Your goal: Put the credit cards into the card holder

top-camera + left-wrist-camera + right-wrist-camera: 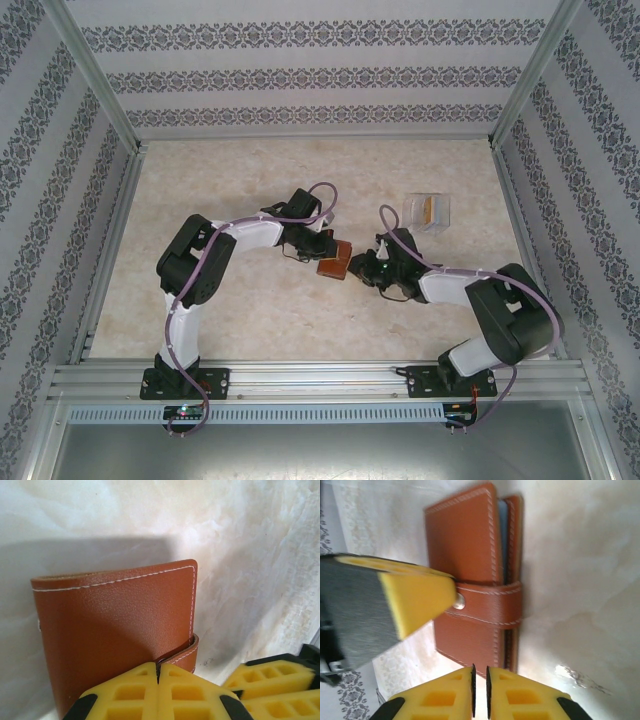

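Observation:
The reddish-brown card holder (334, 262) lies at mid-table between both grippers, folded, its strap snapped across it (470, 560). A blue-grey credit card's edge (503, 530) shows between its leaves. My left gripper (322, 250) is shut, its jaws pressed together on the strap end at the card holder's edge (115, 630). One of its yellow fingers (415, 600) reaches to the snap in the right wrist view. My right gripper (480, 680) sits just off the card holder's near edge, its jaws a narrow slit apart with nothing between them.
A clear plastic box (428, 211) with something yellow-orange inside stands behind the right arm. Patterned walls and metal rails close in the pale marbled table (250, 190) on three sides.

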`<act>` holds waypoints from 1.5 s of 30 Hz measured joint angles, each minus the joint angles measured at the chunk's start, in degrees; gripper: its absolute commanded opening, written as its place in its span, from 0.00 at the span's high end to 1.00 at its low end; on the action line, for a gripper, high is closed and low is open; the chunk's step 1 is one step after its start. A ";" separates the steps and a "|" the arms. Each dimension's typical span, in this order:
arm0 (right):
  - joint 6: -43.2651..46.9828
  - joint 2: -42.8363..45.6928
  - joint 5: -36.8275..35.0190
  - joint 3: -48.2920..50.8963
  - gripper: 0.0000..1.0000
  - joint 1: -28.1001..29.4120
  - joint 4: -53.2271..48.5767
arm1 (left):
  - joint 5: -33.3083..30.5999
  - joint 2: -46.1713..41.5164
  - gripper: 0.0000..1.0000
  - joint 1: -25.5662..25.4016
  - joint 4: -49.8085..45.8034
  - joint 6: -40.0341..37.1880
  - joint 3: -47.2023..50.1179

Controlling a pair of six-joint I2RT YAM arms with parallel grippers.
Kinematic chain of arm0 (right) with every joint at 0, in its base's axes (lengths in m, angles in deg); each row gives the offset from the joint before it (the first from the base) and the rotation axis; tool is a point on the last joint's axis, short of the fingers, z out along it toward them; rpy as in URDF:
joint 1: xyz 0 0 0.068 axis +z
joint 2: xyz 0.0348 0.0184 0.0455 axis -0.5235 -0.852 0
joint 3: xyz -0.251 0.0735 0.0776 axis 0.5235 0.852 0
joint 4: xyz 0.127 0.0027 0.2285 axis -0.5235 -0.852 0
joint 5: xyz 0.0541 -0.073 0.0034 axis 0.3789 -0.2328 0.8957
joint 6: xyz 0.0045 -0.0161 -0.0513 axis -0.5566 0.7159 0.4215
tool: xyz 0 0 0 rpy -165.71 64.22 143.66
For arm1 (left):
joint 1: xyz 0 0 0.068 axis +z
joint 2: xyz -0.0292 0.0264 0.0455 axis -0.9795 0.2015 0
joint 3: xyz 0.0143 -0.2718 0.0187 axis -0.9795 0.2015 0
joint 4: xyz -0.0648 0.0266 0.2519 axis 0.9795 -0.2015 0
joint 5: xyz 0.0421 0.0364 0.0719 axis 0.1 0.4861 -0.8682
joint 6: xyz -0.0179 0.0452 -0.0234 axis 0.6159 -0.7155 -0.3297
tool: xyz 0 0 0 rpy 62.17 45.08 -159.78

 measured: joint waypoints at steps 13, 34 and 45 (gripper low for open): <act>2.36 0.02 -2.29 -6.03 0.82 0.48 -3.85 | 1.22 0.37 1.00 0.50 0.02 0.00 -0.48; 4.07 -9.57 -5.51 -6.62 0.91 5.70 -0.48 | 1.70 1.44 1.00 2.36 -0.63 0.17 -3.08; 4.09 -9.57 -5.27 -5.66 0.94 5.16 1.33 | 0.35 1.42 1.00 2.60 -0.92 -1.79 -3.78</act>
